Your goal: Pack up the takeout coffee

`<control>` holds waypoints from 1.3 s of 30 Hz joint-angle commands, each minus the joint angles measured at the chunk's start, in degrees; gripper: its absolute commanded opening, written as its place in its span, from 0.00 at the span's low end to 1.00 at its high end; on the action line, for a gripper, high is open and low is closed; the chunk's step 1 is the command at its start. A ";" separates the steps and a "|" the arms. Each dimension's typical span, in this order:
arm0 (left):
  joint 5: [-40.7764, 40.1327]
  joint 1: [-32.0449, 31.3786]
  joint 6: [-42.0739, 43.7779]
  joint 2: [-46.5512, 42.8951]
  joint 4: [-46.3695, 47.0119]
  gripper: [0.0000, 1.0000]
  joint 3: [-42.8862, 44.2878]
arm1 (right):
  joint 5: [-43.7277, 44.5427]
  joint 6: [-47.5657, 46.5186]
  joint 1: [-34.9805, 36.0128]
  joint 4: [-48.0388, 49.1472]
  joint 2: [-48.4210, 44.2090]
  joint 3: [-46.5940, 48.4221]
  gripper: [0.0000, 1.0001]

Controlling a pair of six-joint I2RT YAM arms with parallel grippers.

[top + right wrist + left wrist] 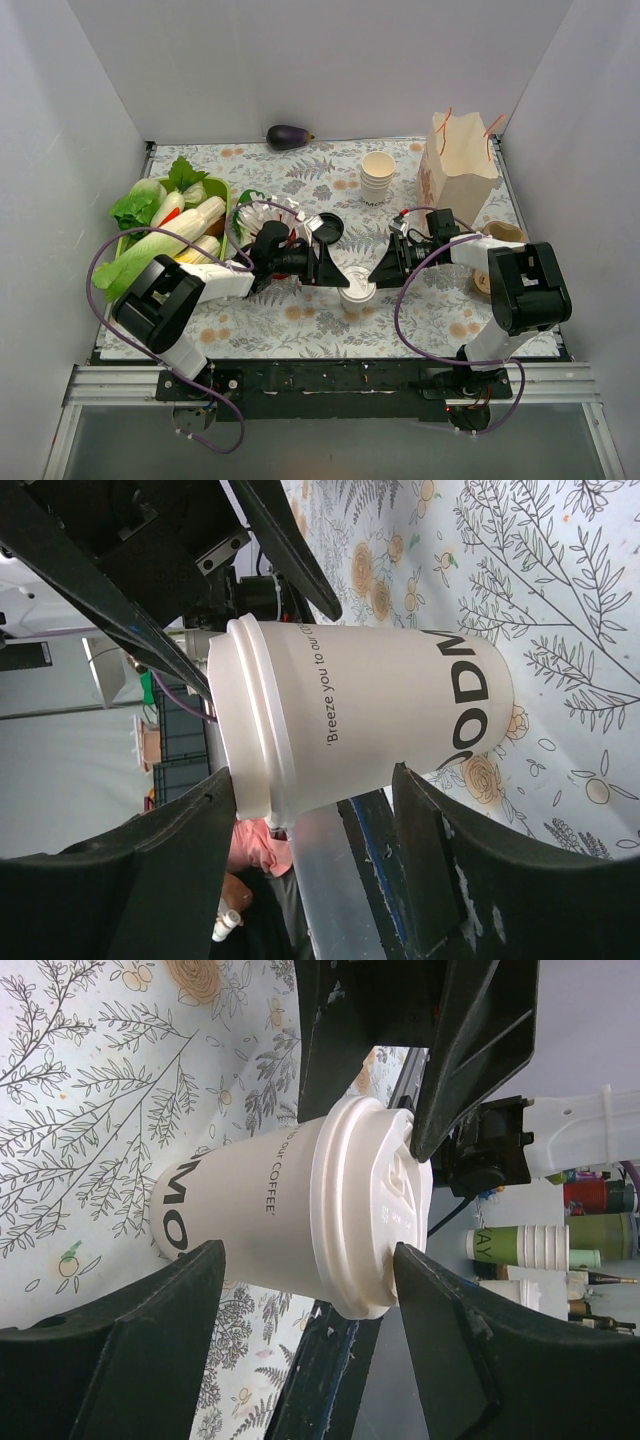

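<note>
The takeout coffee (357,290), a cream paper cup with a white lid, stands upright on the floral tablecloth between both arms. My left gripper (338,273) is at its left and my right gripper (377,273) at its right. In the left wrist view the cup (260,1210) sits between the wide-apart fingers of my left gripper (308,1252). One fingertip (410,1265) touches the lid's top and the other is beside the lower wall. A right-arm finger (470,1050) rests on the lid too. My right gripper (315,778) straddles the cup (380,710) with its jaws part open.
A brown paper bag (458,160) stands at the back right, with a stack of lidless cups (377,178) to its left. A flat black lid (327,228) lies behind the coffee. A green basket (228,190) of vegetables is at the left and an eggplant (288,136) by the back wall.
</note>
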 commanded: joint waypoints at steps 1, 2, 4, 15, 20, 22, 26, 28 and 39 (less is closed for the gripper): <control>2.31 0.46 1.93 -0.69 -1.87 0.73 0.86 | 3.37 -2.00 0.31 0.08 0.33 0.90 0.70; 2.75 0.46 2.20 -1.65 -1.87 0.75 1.13 | 1.71 -1.92 0.40 0.43 -0.19 1.25 0.71; 3.80 0.37 3.34 -2.53 -2.31 0.79 1.48 | 0.64 -2.00 0.31 0.87 -0.63 2.04 0.73; -4.01 0.54 1.51 -5.53 -6.70 0.82 5.87 | -0.86 -3.94 0.31 -1.41 -1.87 4.41 0.79; -7.35 0.63 -0.96 -3.51 -8.81 0.78 6.49 | -0.07 -5.43 0.40 -2.73 -2.04 4.15 0.79; -7.88 0.81 -2.28 -3.07 -8.55 0.76 5.53 | 0.02 -5.69 0.49 -3.08 -1.87 3.80 0.79; -6.57 0.90 -3.51 -1.84 -7.06 0.73 4.39 | 0.02 -6.40 0.31 -3.34 -1.78 3.27 0.79; -6.39 0.81 -4.21 -0.69 -6.97 0.71 4.04 | 0.02 -6.49 0.31 -3.25 -1.52 2.75 0.78; -4.63 0.98 -5.09 3.61 2.15 0.67 -0.96 | 0.10 -6.40 0.14 -2.38 0.42 2.04 0.74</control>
